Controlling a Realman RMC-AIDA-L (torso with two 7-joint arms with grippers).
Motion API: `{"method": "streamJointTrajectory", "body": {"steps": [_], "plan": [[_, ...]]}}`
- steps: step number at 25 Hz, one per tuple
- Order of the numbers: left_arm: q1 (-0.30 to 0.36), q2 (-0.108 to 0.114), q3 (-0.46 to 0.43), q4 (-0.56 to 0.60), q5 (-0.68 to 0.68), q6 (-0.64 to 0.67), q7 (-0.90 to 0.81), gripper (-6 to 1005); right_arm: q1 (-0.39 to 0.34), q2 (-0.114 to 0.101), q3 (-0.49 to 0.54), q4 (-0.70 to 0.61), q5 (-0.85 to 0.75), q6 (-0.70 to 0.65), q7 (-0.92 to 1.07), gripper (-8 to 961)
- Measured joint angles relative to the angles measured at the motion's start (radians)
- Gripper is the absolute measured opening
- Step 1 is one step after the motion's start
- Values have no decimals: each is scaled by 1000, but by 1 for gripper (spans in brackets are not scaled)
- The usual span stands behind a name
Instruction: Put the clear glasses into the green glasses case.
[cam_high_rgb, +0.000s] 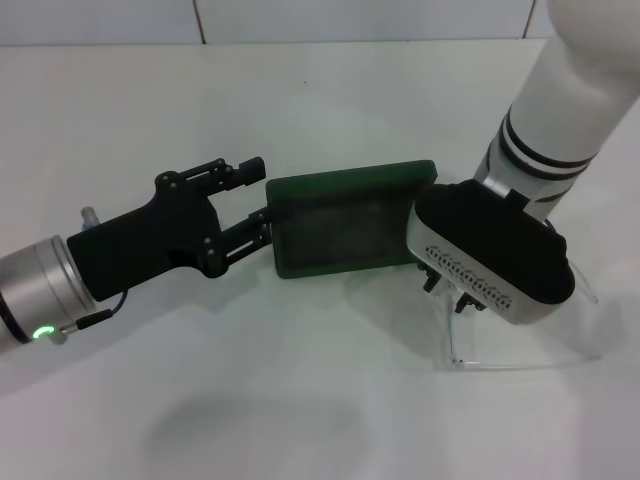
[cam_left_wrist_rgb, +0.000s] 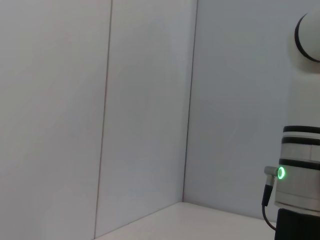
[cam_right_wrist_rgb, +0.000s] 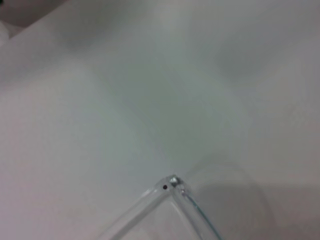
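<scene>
The green glasses case (cam_high_rgb: 345, 228) lies in the middle of the table, a dark surface inside a green rim facing up. My left gripper (cam_high_rgb: 258, 198) is open at the case's left end, with one black finger (cam_high_rgb: 245, 170) behind the corner and the other (cam_high_rgb: 258, 228) touching the near-left edge. The clear glasses (cam_high_rgb: 500, 352) lie on the table at the right, partly under my right gripper (cam_high_rgb: 448, 290), whose white and black wrist hides most of its fingers. The right wrist view shows only a clear hinge corner of the glasses (cam_right_wrist_rgb: 172, 182) close up.
The table (cam_high_rgb: 300, 400) is white, with a pale wall behind it. In the left wrist view the wall corner fills the picture, and the right arm (cam_left_wrist_rgb: 300, 175) with a green light stands at its edge.
</scene>
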Motion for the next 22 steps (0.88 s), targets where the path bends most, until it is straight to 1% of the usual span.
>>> {"method": "streamJointTrajectory", "body": {"steps": [8,11,13,16,19,20,22], "plan": [[-4,-1,0,0,0,-1,1,533,-8,0,12,3,32,-8,-22,213],[-8,-1,0,-1,0,-2,1,533,-10,0,36,6,41,-26,-27,180],[-9,-2,0,-1,0,-2,1,533,-13,0,70,8,42,-42,-27,157],[-7,-2,0,-2,-1,-2,1,533,-36,-1,162,-4,52,-83,-36,124],[0,-4,0,-2,-15,-2,0,533,-65,-5,288,-11,79,-135,-62,124],[1,-5,0,-5,-24,-2,0,533,-88,-7,378,-13,99,-161,-81,124],[2,-5,0,-17,-49,-1,0,533,-122,-8,487,-14,126,-173,-101,124]]}}
